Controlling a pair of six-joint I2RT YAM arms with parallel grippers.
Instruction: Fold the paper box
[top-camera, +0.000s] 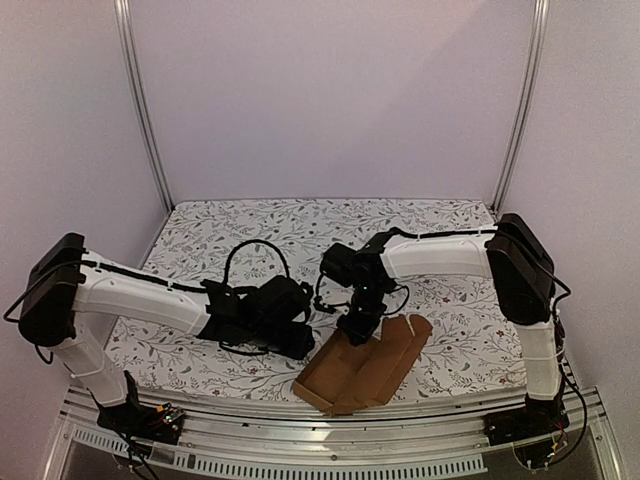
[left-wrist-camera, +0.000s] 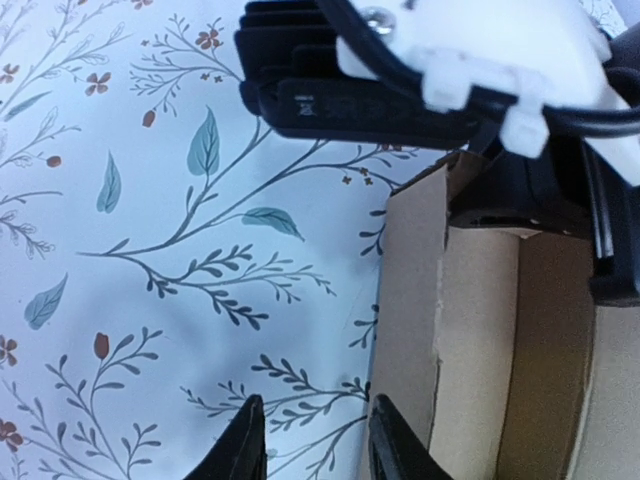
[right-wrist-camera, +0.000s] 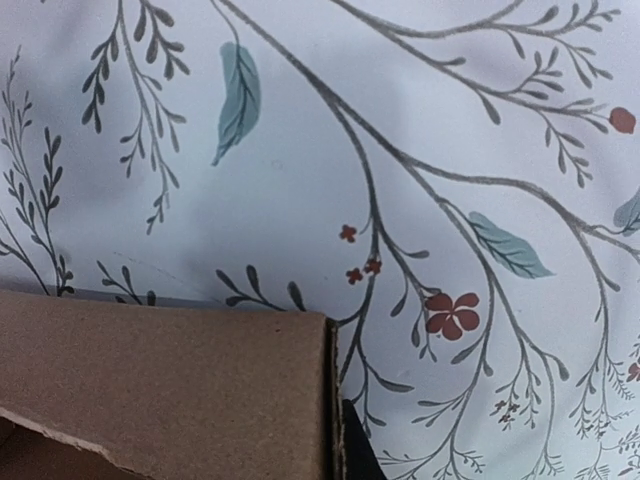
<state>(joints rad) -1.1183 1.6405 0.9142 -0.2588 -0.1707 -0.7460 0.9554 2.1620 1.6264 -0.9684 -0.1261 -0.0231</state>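
The paper box (top-camera: 365, 365) is plain brown cardboard, partly folded, with raised walls, and it lies near the table's front edge. My right gripper (top-camera: 360, 322) is down at its far left corner. In the right wrist view one black fingertip (right-wrist-camera: 356, 452) presses against the edge of a cardboard flap (right-wrist-camera: 160, 390). The other finger is hidden behind the flap. My left gripper (top-camera: 302, 338) sits just left of the box. In the left wrist view it (left-wrist-camera: 315, 445) is open and empty, and its right fingertip (left-wrist-camera: 392, 440) is at the box wall (left-wrist-camera: 410, 320).
The table is covered with a floral cloth (top-camera: 250, 230). Metal frame posts (top-camera: 145, 110) stand at the back corners and a rail (top-camera: 400, 410) runs along the front edge. The right arm's wrist and cable (left-wrist-camera: 450, 70) hang over the box in the left wrist view.
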